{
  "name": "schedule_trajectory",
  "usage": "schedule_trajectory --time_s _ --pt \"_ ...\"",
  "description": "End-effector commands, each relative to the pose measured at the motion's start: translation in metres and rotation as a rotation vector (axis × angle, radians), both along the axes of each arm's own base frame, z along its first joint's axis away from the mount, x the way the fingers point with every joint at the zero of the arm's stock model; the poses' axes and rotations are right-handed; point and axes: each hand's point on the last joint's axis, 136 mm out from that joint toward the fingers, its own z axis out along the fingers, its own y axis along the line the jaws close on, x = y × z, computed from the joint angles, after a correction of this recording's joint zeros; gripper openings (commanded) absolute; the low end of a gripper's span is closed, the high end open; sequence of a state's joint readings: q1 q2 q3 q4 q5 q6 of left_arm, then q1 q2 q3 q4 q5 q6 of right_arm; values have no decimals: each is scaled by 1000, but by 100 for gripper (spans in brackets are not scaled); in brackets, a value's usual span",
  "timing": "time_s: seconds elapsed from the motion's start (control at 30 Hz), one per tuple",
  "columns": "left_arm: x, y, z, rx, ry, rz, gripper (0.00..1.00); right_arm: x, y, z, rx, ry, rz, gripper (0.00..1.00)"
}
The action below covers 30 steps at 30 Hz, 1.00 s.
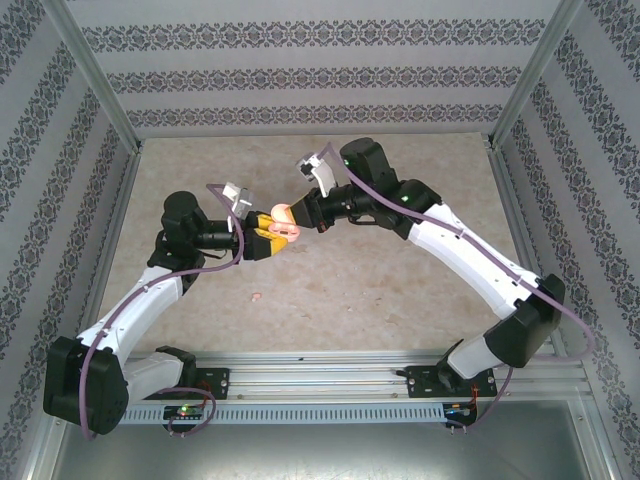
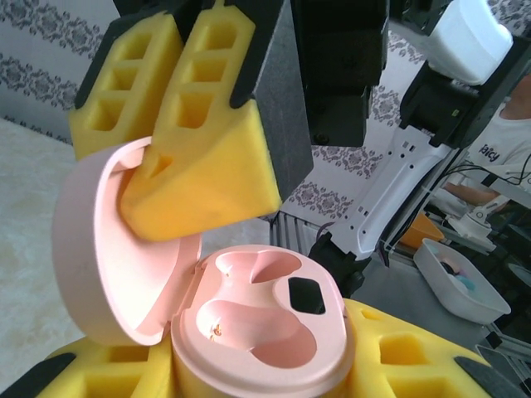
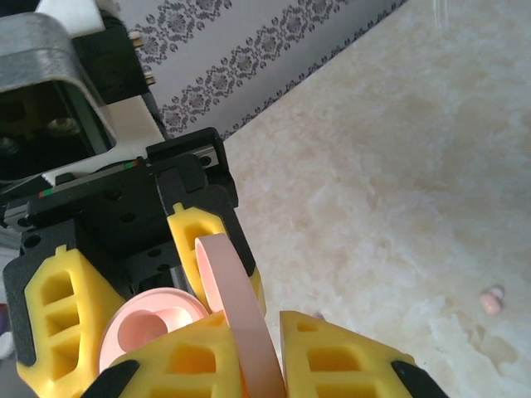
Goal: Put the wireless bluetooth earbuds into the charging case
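Top view, near edge: arm bases sit on alu rail [image 1: 330,362], L arm on L, R arm on R.
Table [image 1: 400,300]: pale marbled surface under both arms.
Earbud [image 1: 258,297]: 1 pale pink bud lying on table, nearer the bases than the grippers are, apart from both grippers & from the case. In R wrist view it lies toward the right edge, well clear of the fingers.
Left gripper [image 1: 268,236]: mid-table, raised off surface. Jaws clamped on base of case, one yellow foam pad each side.
Case [image 2: 257,332]: salmon-pink oval. Base seated betw. L gripper pads [image 2: 398,356]. 2 sockets face up w/ pink lining showing, small dark rectangle beside them.
Lid [image 2: 99,249]: hinged back, standing approx. upright at L side of base in L wrist view.
Right gripper [image 3: 249,323]: meets L gripper from the opposite side. Jaws brought together on lid edge, one foam pad on inner face & one on outer face. Firm pinch, thin pink rim seen betw. pads.
Wall [image 1: 320,80]: grey patterned panels at back & sides, beyond both arms.
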<state>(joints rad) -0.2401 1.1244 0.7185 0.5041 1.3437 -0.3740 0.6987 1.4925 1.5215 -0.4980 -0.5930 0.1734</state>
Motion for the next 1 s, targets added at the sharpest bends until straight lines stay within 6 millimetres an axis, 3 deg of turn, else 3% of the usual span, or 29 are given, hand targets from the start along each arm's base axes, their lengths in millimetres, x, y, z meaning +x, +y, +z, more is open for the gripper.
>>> schedule_trajectory --time_s 0.0,0.13,0.33,0.6,0.97 --pt "-7 2 18 -46 -133 -21 24 -3 -4 25 32 -134 -28 4" --pt "-9 3 21 -49 -164 -16 29 -5 -6 28 3 -210 -40 2" --pt "-15 4 23 -32 -212 -8 52 -8 -8 34 -48 -345 -33 0" --pt "-16 5 18 -11 -212 3 72 -8 -8 31 -122 -488 -28 0" --pt "-5 5 9 28 -156 51 69 -16 -1 24 -240 -651 7 0"
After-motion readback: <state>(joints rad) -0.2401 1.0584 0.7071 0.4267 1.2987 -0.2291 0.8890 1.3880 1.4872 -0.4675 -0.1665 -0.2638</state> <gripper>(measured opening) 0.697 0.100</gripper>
